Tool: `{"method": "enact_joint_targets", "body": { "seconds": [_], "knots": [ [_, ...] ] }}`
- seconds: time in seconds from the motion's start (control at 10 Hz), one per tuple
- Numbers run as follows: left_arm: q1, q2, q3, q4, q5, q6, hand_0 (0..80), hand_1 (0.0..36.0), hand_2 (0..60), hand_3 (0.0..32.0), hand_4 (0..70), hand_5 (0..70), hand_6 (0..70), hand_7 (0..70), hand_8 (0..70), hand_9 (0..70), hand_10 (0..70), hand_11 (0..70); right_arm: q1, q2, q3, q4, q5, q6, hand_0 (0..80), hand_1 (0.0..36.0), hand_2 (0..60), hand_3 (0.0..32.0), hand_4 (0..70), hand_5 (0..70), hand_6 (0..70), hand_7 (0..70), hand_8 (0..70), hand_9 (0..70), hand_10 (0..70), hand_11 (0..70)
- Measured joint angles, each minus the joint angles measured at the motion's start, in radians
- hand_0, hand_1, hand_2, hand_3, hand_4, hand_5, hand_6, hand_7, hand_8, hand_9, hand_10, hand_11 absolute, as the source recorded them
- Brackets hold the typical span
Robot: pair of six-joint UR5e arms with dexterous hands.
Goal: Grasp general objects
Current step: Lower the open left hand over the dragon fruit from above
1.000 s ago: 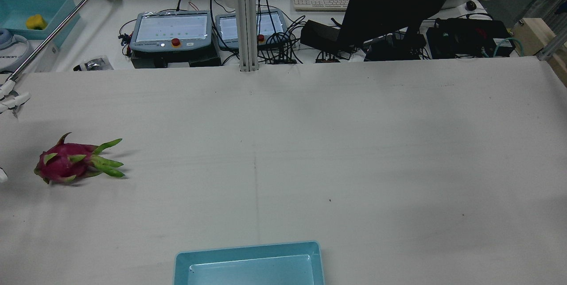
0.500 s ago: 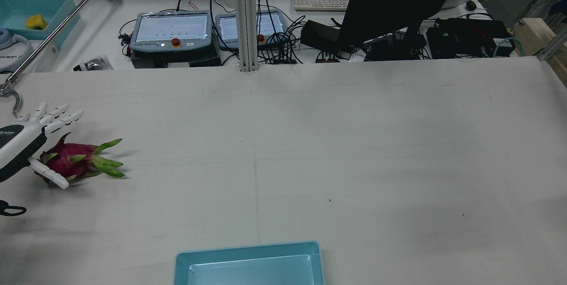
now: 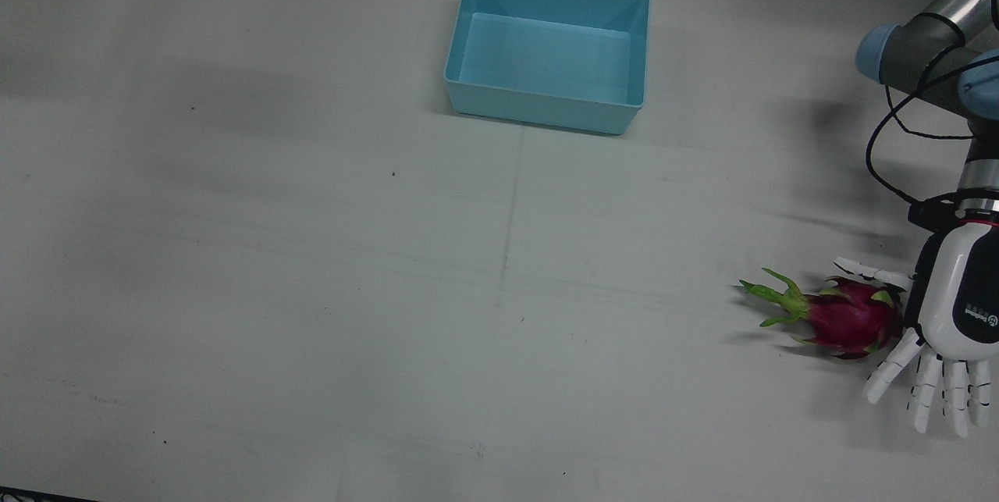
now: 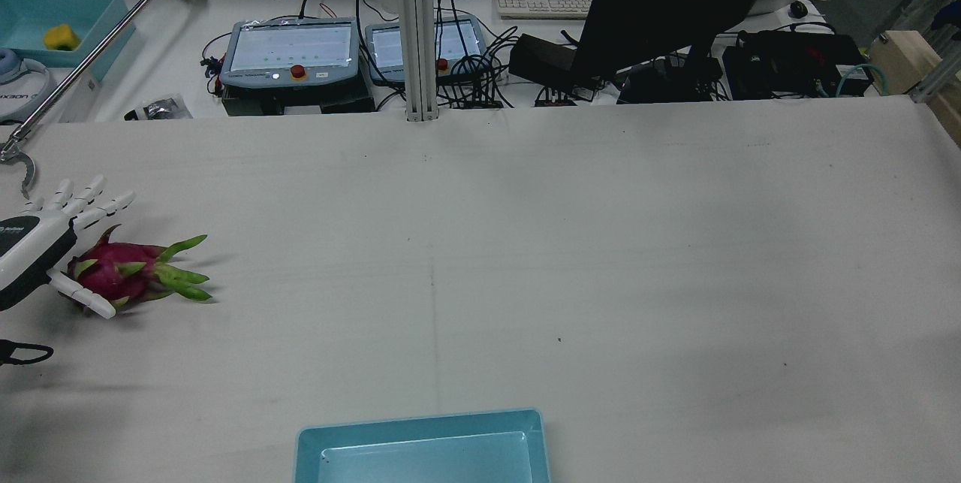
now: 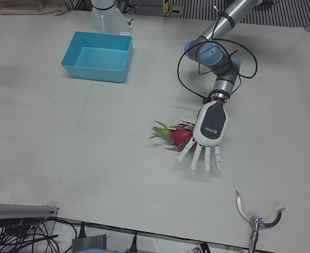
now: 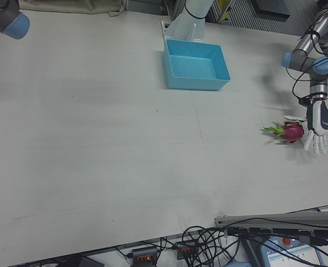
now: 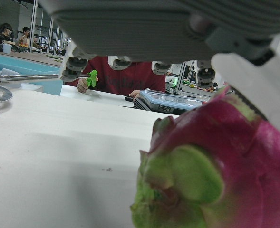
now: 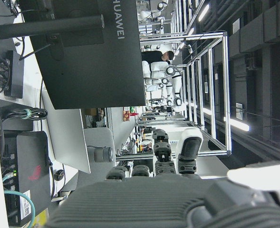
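So the dragon fruit (image 3: 847, 318) is lying on its side on the white table (image 3: 312, 291), well away from the blue bin (image 3: 548, 49), out toward the table edge on the robot's left side, with its green leafy tip pointing back toward the table's middle. The left hand (image 3: 948, 322) is right at the round pink end of the fruit, fingers (image 5: 203, 157) spread apart and stretched out flat past it, thumb (image 3: 866, 269) sticking out on the bin side of the fruit. Nothing is clamped yet; it looks like the palm is just beside or barely touching the fruit, can't tell which. The left hand view shows the pink skin and a green scale filling the lower right of the picture, so the palm is really close. The right hand isn't over the table in any of the fixed views; its own camera just shows its fingers (image 8: 159, 159) against the lab background, and they look extended, but I honestly can't tell for sure if it's open. My take on doing this well: the fruit is fat and round, so get the palm over the widest pink part, then curl fingers and thumb around opposite sides of the body. Don't pinch the green tips, they'll just bend and slip. Close slowly, since it could roll away from the palm.
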Motion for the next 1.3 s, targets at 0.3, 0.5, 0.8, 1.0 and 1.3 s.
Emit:
{"method": "enact_joint_targets", "body": {
  "seconds": [0.3,0.5,0.8,1.0,1.3],
  "knots": [
    [0.001,-0.003,-0.018,0.016,-0.024,-0.01,47.7,9.7,0.0,32.0,0.0,1.6,0.0,3.0,0.0,0.0,6.7,10.9,0.0,0.0,0.0,0.0,0.0,0.0,0.0,0.0,0.0,0.0,0.0,0.0,0.0,0.0,0.0,0.0,0.0,0.0],
    [0.003,-0.004,-0.032,0.038,-0.029,-0.05,48.8,11.5,0.0,32.0,0.0,2.2,0.0,2.0,0.0,0.0,3.4,6.3,0.0,0.0,0.0,0.0,0.0,0.0,0.0,0.0,0.0,0.0,0.0,0.0,0.0,0.0,0.0,0.0,0.0,0.0],
    [0.031,-0.006,-0.044,0.07,-0.032,-0.072,49.7,12.4,0.0,32.0,0.0,3.8,0.0,3.6,0.0,0.0,2.3,4.8,0.0,0.0,0.0,0.0,0.0,0.0,0.0,0.0,0.0,0.0,0.0,0.0,0.0,0.0,0.0,0.0,0.0,0.0],
    [0.052,-0.007,-0.044,0.087,-0.043,-0.075,49.6,12.2,0.0,32.0,0.0,5.4,0.0,4.7,0.0,0.0,2.4,4.8,0.0,0.0,0.0,0.0,0.0,0.0,0.0,0.0,0.0,0.0,0.0,0.0,0.0,0.0,0.0,0.0,0.0,0.0],
    [0.064,-0.029,-0.039,0.104,-0.065,-0.076,48.5,11.2,0.0,32.0,0.0,4.8,0.0,3.8,0.0,0.0,2.8,5.3,0.0,0.0,0.0,0.0,0.0,0.0,0.0,0.0,0.0,0.0,0.0,0.0,0.0,0.0,0.0,0.0,0.0,0.0]
  ]
}}
